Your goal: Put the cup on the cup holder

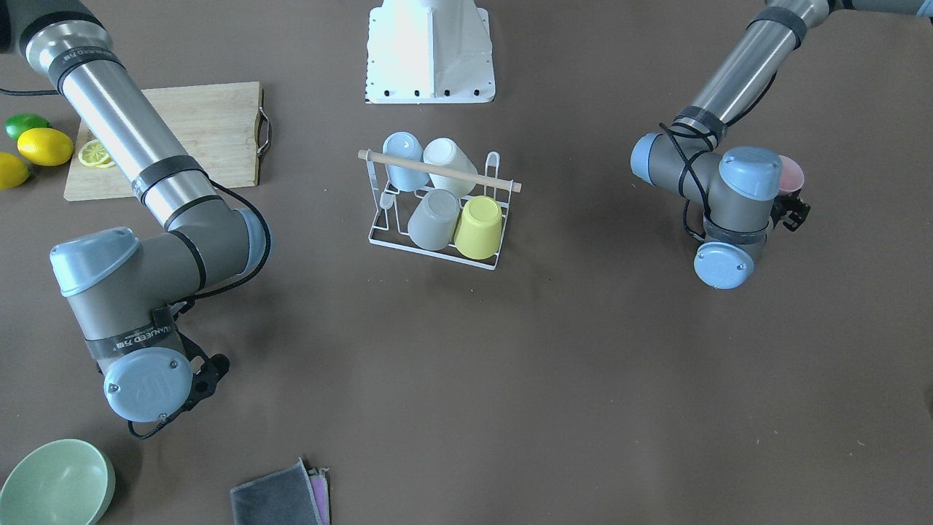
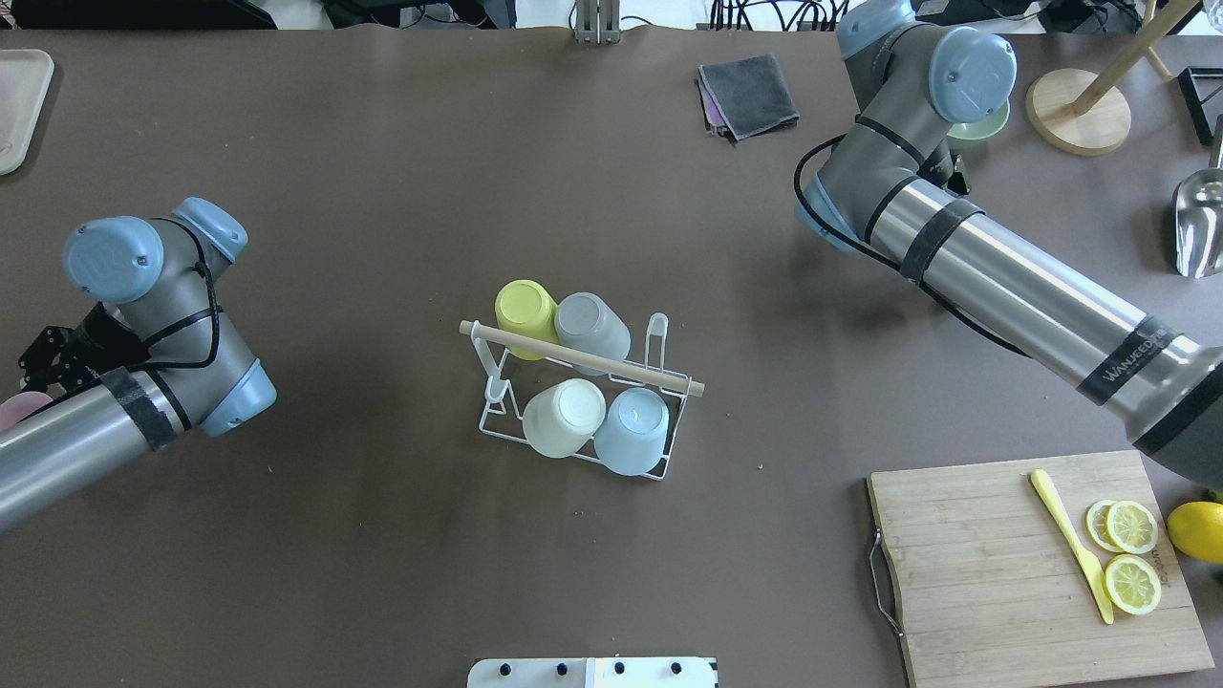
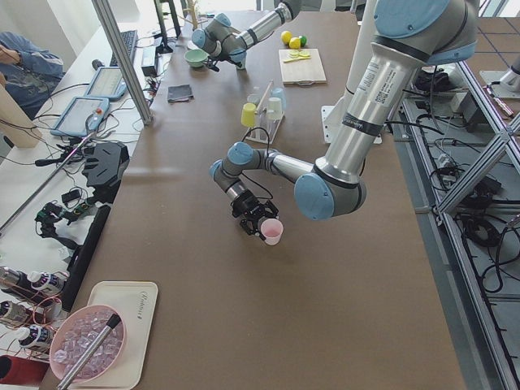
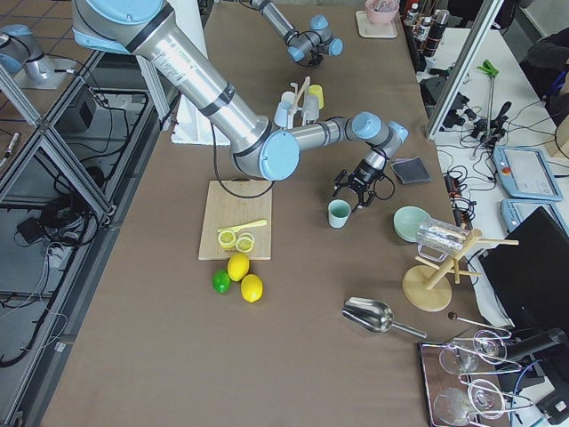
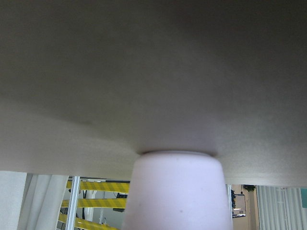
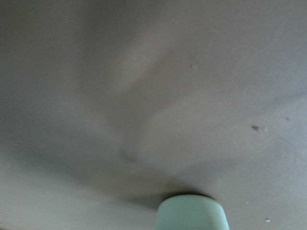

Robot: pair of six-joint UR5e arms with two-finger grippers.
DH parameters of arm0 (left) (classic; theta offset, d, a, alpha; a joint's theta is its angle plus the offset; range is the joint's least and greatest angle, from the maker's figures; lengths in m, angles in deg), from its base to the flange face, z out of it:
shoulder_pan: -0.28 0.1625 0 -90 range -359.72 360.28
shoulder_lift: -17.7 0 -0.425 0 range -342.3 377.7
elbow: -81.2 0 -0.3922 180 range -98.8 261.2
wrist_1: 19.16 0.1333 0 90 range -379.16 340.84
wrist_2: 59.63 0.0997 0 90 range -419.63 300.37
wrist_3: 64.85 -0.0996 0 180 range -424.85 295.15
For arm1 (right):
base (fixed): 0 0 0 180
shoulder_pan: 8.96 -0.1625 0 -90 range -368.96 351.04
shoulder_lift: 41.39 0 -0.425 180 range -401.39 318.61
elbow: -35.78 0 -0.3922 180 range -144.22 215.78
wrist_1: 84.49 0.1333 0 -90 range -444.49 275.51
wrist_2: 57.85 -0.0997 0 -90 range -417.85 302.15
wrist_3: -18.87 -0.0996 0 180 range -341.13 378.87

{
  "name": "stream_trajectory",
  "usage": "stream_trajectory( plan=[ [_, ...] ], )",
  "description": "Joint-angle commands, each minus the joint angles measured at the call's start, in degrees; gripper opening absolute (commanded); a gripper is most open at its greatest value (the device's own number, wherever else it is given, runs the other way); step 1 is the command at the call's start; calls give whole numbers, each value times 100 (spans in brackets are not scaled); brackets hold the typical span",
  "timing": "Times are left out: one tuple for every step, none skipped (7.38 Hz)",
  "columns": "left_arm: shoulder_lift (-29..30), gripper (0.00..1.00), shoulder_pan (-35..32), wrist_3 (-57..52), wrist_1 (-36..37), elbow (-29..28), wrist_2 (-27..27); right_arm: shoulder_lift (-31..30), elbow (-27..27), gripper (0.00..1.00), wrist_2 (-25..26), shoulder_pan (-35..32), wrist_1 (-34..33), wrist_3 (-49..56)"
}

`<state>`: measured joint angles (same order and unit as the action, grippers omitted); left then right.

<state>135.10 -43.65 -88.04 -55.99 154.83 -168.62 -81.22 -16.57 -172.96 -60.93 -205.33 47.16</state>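
The white wire cup holder [image 1: 379, 235] with a wooden rod handle [image 2: 583, 358] stands mid-table. Yellow [image 1: 479, 226], grey [image 1: 434, 219], white [image 1: 448, 164] and light blue [image 1: 403, 157] cups sit upside down on its prongs. My left gripper [image 1: 794, 193] is closing around a pink cup [image 3: 273, 231] on the table, far to the holder's side; the cup fills the bottom of the left wrist view [image 5: 175, 191]. My right gripper [image 4: 354, 191] is right next to a mint cup [image 4: 339, 213], also in the right wrist view [image 6: 192, 214]. Its fingers are hidden.
A wooden cutting board [image 2: 1032, 564] carries lemon slices [image 2: 1132, 554] and a yellow knife [image 2: 1070, 540]; lemons [image 1: 44, 146] and a lime [image 1: 25, 125] lie beside it. A green bowl [image 1: 55, 481], folded cloths [image 2: 750, 94], a wooden stand [image 2: 1080, 110] and a metal scoop [image 2: 1199, 225] are near the right arm.
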Motion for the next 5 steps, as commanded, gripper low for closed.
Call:
stream_trajectory(
  plan=[
    [-225,29,-263,16,0,526,1,-25,32,100,495,152,-10,37],
    [-740,29,-379,59,-87,1383,-78,-25,32,100,646,153,-27,193],
    [-1581,29,-511,69,-793,2575,-287,-34,76,100,752,161,-114,291],
    [-2511,26,-512,278,-1713,3587,-429,-60,128,100,857,170,-168,361],
    [-2843,27,-521,906,-2532,3998,-856,-104,138,100,876,222,-159,432]
  ],
)
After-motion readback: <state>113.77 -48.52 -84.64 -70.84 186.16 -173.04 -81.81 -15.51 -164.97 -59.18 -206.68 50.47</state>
